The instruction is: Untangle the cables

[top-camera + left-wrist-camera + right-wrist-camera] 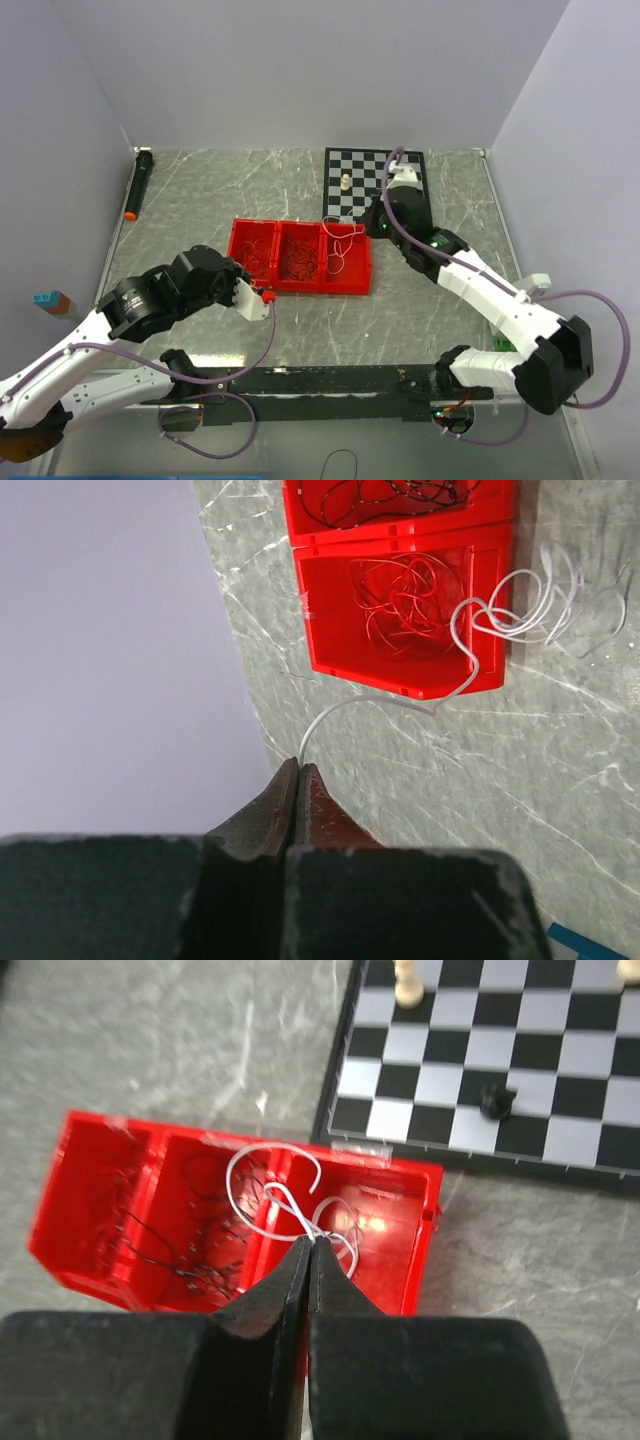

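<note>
Two grippers, both pinched shut on white cable. Left gripper (298, 765) holds the end of a white strand (350, 702), which runs past a corner of the red tray (330, 660) to loops on the table (450, 810). Right gripper (310, 1240) grips white loops (270, 1150) above the tray's end compartment, near the chessboard (520, 1050). Red bunch (400, 595) and black bunch (390, 495) lie in neighbouring compartments.

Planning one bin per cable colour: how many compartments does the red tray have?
3, in a row in the red tray: left compartment, middle compartment, right compartment. None looks hidden.
</note>
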